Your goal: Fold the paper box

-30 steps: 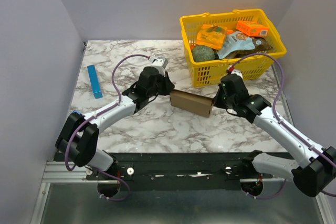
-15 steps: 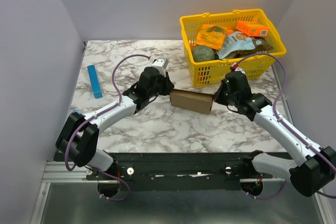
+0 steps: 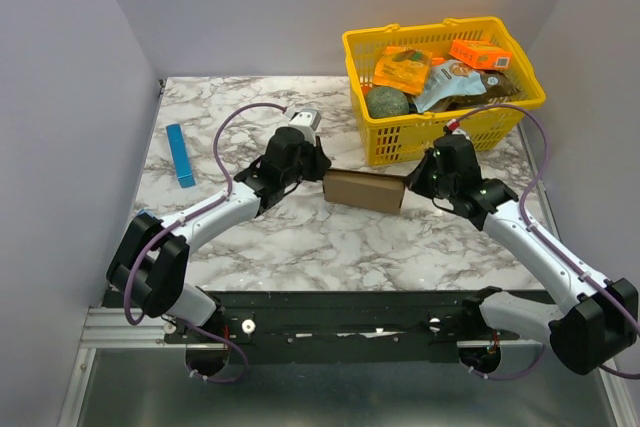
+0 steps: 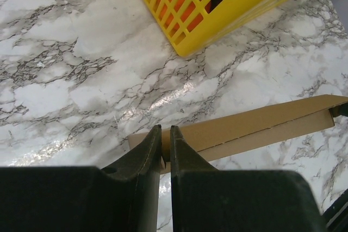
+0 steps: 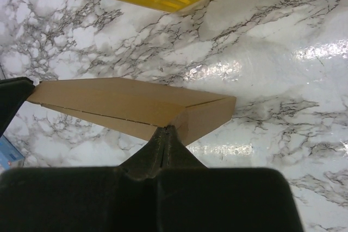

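A thin blue strip (image 3: 181,155) lies at the far left of the marble surface (image 3: 300,237), well apart from everything else. The left claw (image 3: 318,169) reaches in next; in the left wrist view its two fingers (image 4: 149,150) stand only a narrow slit apart, pinching the left end of the paper box (image 3: 364,190) between them. The plain brown box is opened up near the middle of the surface, stretched between the two arms and just in front of the basket. At its right end the right claw (image 3: 412,182) has its fingers pressed fully together. The closed tip (image 5: 166,130) touches the box's near edge beside a crease, with nothing visibly between the fingers. Behind and to the right stands the yellow basket (image 3: 440,137), filled with orange packets and other goods.
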`<action>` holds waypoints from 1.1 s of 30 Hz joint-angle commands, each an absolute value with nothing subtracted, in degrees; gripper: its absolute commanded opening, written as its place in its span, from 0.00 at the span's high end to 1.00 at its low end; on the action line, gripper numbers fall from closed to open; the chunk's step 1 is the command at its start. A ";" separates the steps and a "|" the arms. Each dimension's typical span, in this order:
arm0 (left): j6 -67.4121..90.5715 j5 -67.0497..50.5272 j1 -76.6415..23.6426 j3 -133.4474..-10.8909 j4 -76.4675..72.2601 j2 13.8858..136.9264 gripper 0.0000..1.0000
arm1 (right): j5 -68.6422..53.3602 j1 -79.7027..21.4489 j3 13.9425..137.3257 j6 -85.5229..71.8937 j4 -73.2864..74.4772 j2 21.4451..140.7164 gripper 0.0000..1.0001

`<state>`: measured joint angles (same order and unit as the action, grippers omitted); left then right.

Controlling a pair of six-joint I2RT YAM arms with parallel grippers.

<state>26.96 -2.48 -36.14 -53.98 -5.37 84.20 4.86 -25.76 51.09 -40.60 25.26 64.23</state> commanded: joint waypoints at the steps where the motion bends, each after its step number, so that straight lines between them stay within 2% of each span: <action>1: 26.11 -6.50 -38.85 -52.38 5.80 88.68 0.83 | -3.61 -26.81 50.80 -41.94 18.55 64.69 0.99; 5: 24.61 -5.19 -38.85 -53.78 7.12 89.21 0.83 | -1.15 -26.81 50.27 -35.52 20.03 65.13 0.99; 7: 23.91 -4.84 -38.85 -54.49 8.25 89.73 0.88 | 2.43 -26.81 50.10 -32.28 22.49 65.04 0.99; 13: 23.82 -4.31 -38.85 -55.19 8.26 89.91 0.88 | 6.85 -26.81 50.27 -26.55 26.53 63.90 0.84; 19: 23.91 -4.22 -38.85 -55.37 7.91 89.91 0.87 | 7.82 -26.81 50.19 -25.05 27.69 63.81 0.75; 33: 24.08 -4.66 -38.85 -55.37 7.91 90.35 0.87 | 13.09 -26.89 50.45 -22.77 28.39 65.21 0.74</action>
